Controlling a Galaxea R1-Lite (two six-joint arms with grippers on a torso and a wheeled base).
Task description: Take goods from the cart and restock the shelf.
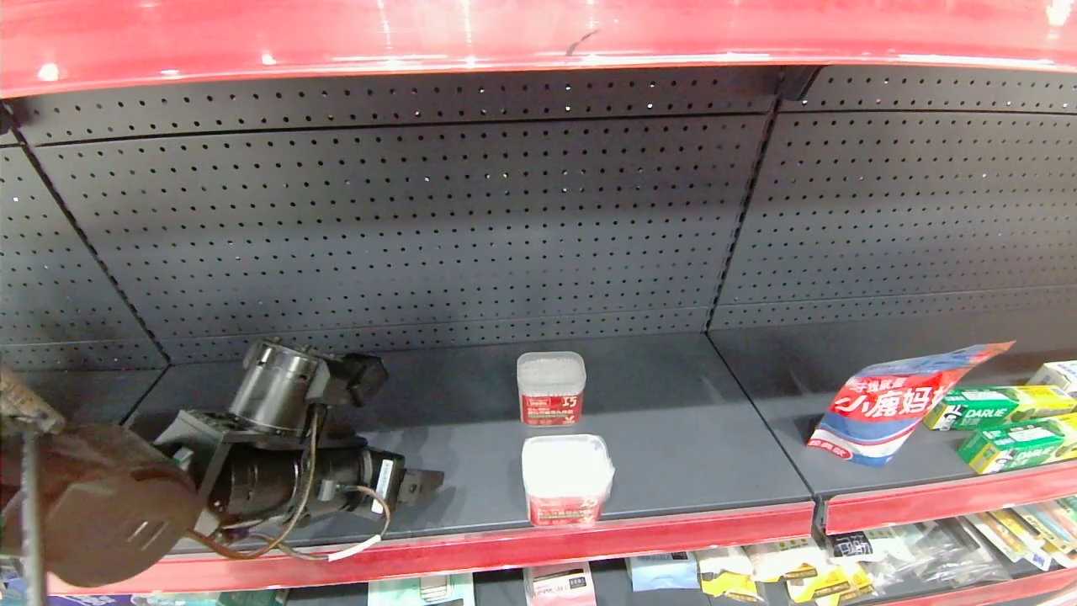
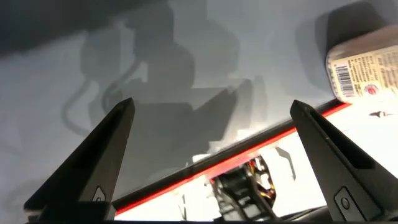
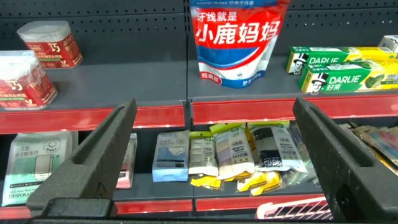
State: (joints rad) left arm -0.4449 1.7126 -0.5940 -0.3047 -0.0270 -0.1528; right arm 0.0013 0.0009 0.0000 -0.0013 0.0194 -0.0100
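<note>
Two white tubs with red labels stand on the dark shelf [image 1: 673,421]: one further back [image 1: 551,387] and one at the red front edge [image 1: 565,480]. My left gripper [image 1: 421,484] lies low over the shelf, just left of the front tub, open and holding nothing. In the left wrist view its fingers [image 2: 211,106] spread wide over bare shelf, with the front tub [image 2: 367,68] off to one side. My right gripper [image 3: 214,102] is open and empty, held back from the shelf and facing it. Both tubs [image 3: 50,43] [image 3: 22,78] appear beyond it.
A red, white and blue bag [image 1: 892,404] leans on the right shelf section beside green toothpaste boxes [image 1: 1001,408]. The lower shelf holds several flat packets [image 3: 236,152]. A pink wire rim [image 3: 292,208] sits below the right gripper. The shelf behind the tubs is bare.
</note>
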